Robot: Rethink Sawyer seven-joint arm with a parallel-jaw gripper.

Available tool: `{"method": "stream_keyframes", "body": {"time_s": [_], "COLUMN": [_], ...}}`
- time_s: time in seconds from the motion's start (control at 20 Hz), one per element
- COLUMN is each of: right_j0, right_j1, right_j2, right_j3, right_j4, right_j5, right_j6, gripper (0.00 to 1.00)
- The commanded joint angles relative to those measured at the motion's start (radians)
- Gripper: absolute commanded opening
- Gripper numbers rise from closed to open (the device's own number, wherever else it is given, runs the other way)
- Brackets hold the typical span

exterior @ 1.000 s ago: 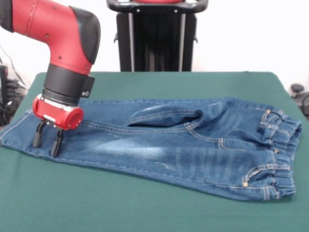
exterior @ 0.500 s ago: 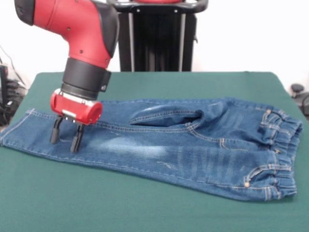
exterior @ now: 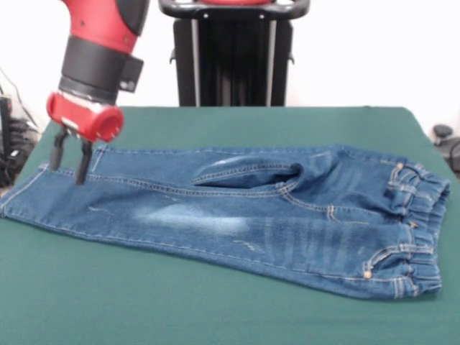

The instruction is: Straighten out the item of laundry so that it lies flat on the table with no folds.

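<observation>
Since the earlier frames your gripper (exterior: 68, 171) had lifted and swung back toward the far hem corner of the jeans (exterior: 237, 215), fingers parted and holding nothing. You had the jeans lying lengthwise across the green table (exterior: 215, 309), waistband (exterior: 417, 237) at the picture's right. They looked mostly flat, but a fold (exterior: 248, 175) remained along the far edge near the crotch. Judging by that, you were between strokes; next you needed to reach that fold and draw it outward.
</observation>
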Motion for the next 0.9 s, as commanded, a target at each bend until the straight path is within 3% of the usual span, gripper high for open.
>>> {"method": "stream_keyframes", "body": {"time_s": [0.05, 0.25, 0.5, 0.9], "right_j0": [-0.006, -0.082, -0.173, -0.158], "right_j1": [-0.122, -0.122, -0.043, 0.002], "right_j2": [0.168, 0.264, 0.36, 0.336], "right_j3": [0.139, 0.185, 0.239, 0.254], "right_j4": [-0.028, 0.0, 0.0, -0.023], "right_j5": [0.165, 0.218, 0.209, 0.192], "right_j6": [-0.163, -0.183, -0.16, -0.101], "gripper": [1.0, 1.0, 1.0, 1.0]}}
